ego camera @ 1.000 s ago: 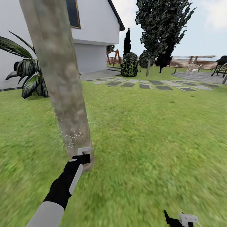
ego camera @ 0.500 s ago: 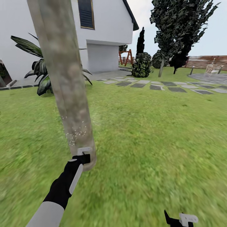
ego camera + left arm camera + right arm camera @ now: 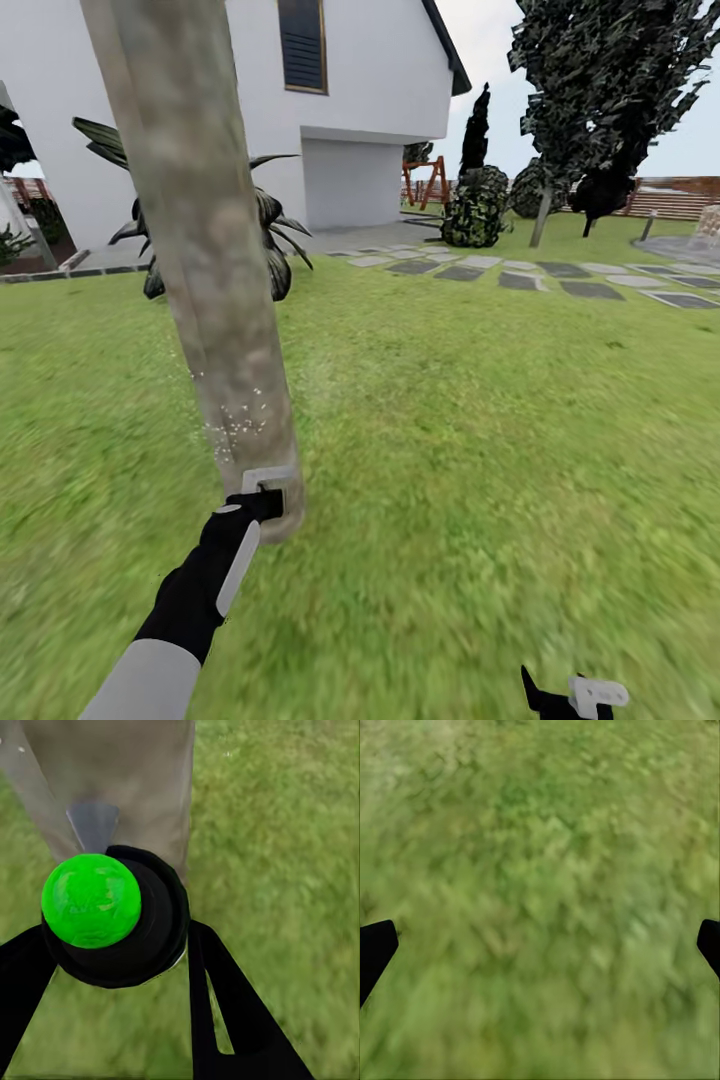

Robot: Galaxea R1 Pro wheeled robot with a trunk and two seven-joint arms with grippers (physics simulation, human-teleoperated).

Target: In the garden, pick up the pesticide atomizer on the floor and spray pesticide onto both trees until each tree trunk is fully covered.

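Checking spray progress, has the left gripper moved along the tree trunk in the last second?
No. The left gripper sits at the same spot low on the tree trunk; only the background shifted.

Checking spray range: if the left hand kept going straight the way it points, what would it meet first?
Most likely the tree trunk. The left hand, shut on the pesticide atomizer, points at the trunk's base just ahead, below the whitish pesticide specks. The exact gap is unclear.
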